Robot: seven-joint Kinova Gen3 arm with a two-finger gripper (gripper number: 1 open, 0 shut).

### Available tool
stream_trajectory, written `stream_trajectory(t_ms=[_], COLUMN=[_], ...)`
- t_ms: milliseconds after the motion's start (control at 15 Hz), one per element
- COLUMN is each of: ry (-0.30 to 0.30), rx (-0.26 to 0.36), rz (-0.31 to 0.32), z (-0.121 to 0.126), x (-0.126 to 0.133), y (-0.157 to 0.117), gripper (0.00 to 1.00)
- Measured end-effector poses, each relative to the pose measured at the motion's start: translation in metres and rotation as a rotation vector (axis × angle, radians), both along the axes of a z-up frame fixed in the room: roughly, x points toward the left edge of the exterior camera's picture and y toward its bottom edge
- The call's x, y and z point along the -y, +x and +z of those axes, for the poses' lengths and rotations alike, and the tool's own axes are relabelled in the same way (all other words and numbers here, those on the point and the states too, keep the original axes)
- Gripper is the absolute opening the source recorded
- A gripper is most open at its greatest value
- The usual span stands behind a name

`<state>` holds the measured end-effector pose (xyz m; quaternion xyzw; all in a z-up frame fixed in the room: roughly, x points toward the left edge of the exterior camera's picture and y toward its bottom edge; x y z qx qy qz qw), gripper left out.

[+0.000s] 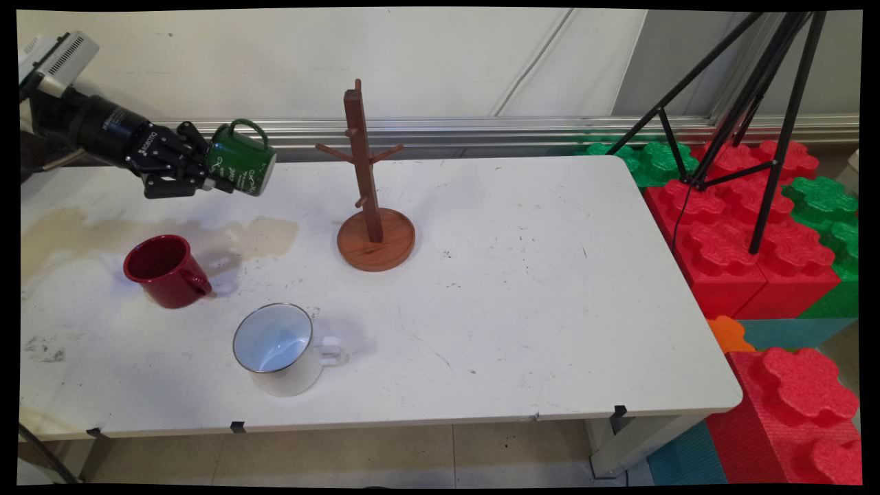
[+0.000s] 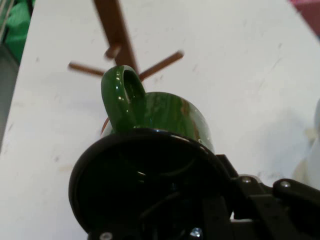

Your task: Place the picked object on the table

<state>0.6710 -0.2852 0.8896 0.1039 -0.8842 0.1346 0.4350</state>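
The hand (image 1: pixel 210 180) grips a green mug (image 1: pixel 240 163) by its rim, held sideways in the air left of the rack (image 1: pixel 364 179), handle up, above the tabletop (image 1: pixel 522 289), red mug (image 1: pixel 165 269) and white mug (image 1: pixel 278 347) nearer the camera

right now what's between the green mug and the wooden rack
Nothing: in the main view only air and bare table separate the green mug, held up by the gripper, from the rack.

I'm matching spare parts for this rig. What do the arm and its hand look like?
The black two-finger hand has jointed metal linkage with visible screws. Behind it sits a glossy black cylindrical wrist with small white lettering, then a white vented housing.
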Motion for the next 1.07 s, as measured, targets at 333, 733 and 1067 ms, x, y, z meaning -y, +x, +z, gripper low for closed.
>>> stream_trajectory(t_ms=[333, 733, 1067], ry=[-0.028, -0.038, -0.030], rx=[0.117, 0.229, 0.303], rz=[0.017, 0.024, 0.019], z=[-0.007, -0.020, -0.035], x=[0.015, 0.029, 0.035], y=[0.022, 0.036, 0.039], gripper=[0.00, 0.00, 0.00])
